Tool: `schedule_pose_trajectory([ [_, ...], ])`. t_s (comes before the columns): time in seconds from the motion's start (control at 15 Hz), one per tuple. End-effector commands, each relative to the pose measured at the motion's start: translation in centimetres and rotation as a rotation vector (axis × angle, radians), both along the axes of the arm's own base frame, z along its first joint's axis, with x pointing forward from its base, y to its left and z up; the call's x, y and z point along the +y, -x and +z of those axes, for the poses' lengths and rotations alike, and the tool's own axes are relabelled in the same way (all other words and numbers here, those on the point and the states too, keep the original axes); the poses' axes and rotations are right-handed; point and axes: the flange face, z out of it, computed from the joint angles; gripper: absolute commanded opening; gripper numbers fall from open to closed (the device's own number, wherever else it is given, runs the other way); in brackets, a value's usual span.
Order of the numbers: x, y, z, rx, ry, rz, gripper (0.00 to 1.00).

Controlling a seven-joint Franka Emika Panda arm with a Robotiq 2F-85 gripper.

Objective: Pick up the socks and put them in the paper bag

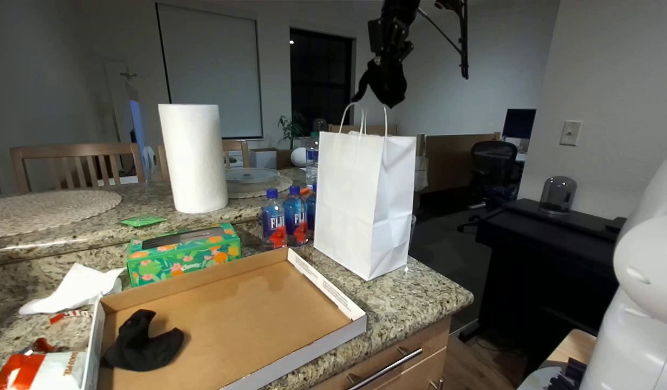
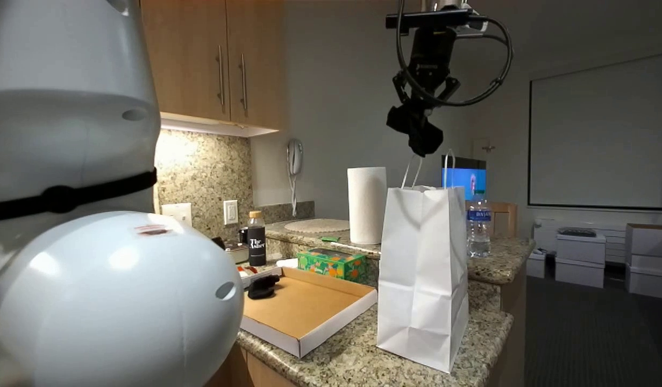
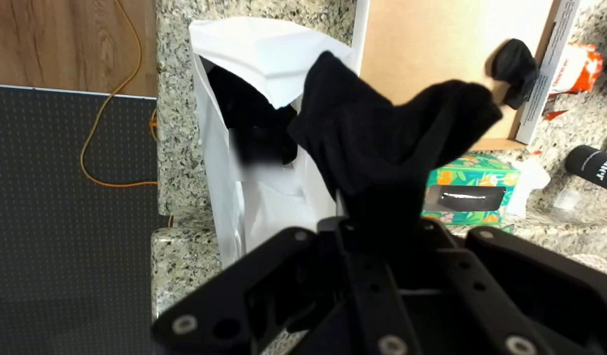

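Black sock (image 3: 372, 138) clamped in gripper (image 2: 419, 105), held above upright paper bag (image 1: 347, 200), presumably so handles (image 1: 386, 120) are cleared before release.

Your robot's arm (image 2: 121, 301), glossy white and bulbous, wears a black strap (image 2: 70, 198) and grey ovals (image 2: 225, 291) — while your black gripper (image 2: 421, 105), studded with silvery screws (image 3: 185, 324), has a dark cable (image 2: 510, 52) looping out beside it.

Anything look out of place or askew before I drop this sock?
Apparent litter: crumpled white tissue beside the Kleenex box, red scraps near the orange-and-white packet. The paper bag stands upright, but in the wrist view one side folds inward at its mouth; the held black sock could catch there.
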Motion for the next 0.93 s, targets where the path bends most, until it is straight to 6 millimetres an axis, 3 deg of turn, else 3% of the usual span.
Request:
schedule_pose_trajectory([
  [0.0, -1.2, -0.9, -2.5, 0.055, -0.053, 0.039, 0.09],
  [0.47, -2.4, -2.4, -5.5, 0.139, -0.096, 0.028, 0.09],
  [0.87, -3.7, -3.5, -6.3, 0.162, -0.103, -0.026, 0.09],
])
